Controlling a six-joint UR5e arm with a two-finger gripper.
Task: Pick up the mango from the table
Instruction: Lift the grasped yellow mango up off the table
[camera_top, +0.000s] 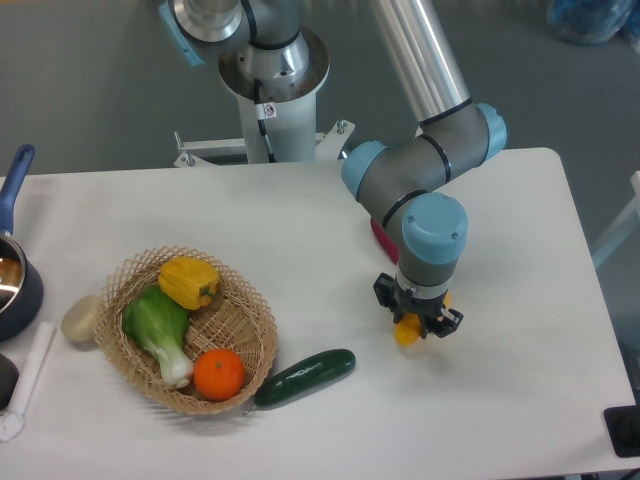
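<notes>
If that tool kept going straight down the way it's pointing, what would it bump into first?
The tool points down at the mango, which already sits between its fingers. Going further, it would probably meet the white table just beneath; depth is hard to judge.
</notes>
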